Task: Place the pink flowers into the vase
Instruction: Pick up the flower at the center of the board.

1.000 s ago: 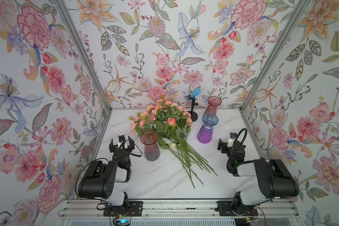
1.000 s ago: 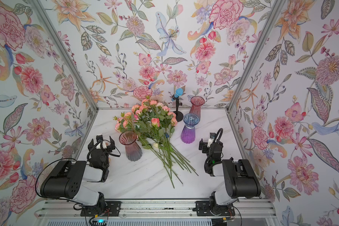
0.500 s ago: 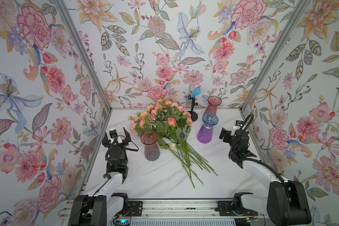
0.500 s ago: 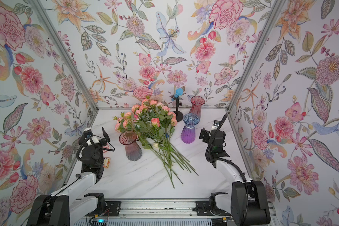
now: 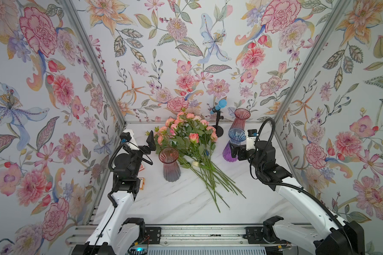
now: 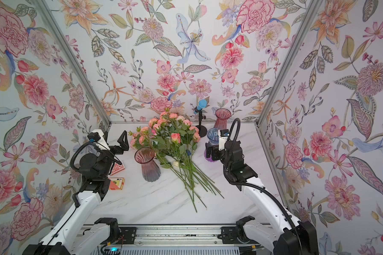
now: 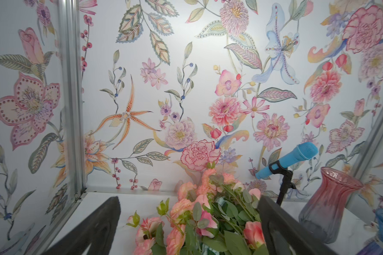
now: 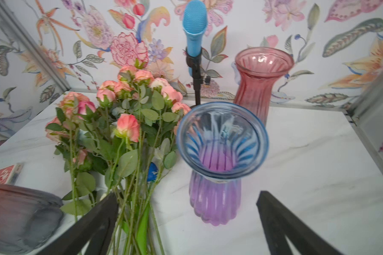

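The white marbled table (image 5: 164,205) was closed in on three sides by walls (image 5: 186,55) papered with a flower print. The pink flowers (image 5: 186,136) were laid flat near its middle, blooms turned to 12 o'clock and stem ends to 5 o'clock. A pink-grey vase (image 5: 169,164) was stood just beside the bunch at 9 o'clock, a blue-purple vase (image 5: 236,143) at 3 o'clock, a red vase (image 5: 241,119) and a blue microphone (image 5: 218,106) at 1 o'clock. The left gripper (image 7: 188,201) and the right gripper (image 8: 187,195) were spread wide, and nothing was gripped.

walls: floral wallpaper (image 5: 186,44) | tabletop (image 5: 175,205): white marble | corners: metal posts (image 5: 95,64)
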Tool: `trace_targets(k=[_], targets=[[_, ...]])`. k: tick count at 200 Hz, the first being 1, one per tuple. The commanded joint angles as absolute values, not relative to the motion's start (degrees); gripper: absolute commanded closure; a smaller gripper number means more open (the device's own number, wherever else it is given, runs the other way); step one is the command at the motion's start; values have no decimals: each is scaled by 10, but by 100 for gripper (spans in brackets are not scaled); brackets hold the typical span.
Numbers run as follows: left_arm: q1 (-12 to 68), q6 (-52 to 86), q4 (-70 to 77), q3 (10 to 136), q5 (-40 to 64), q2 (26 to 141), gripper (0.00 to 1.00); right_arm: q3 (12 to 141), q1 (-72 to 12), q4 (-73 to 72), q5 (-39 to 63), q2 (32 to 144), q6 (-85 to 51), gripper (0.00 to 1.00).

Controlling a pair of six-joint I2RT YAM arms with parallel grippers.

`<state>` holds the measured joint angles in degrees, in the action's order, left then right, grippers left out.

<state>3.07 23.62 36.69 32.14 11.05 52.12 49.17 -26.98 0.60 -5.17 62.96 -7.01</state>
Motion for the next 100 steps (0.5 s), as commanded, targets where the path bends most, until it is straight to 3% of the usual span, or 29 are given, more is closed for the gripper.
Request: trace_targets(k=[1, 25, 57, 100], targets=[[34, 322, 416, 297, 201, 497, 0, 516, -328, 72, -63, 657, -23, 1], [35, 339, 379, 329, 254, 501, 0, 542, -384, 75, -52, 710, -21, 3], [36, 310, 284, 369, 227, 495, 0, 585, -434, 87, -52, 807, -22, 7], [35, 266, 138, 439, 185, 519, 0, 662, -439, 115, -40, 930, -62, 16]])
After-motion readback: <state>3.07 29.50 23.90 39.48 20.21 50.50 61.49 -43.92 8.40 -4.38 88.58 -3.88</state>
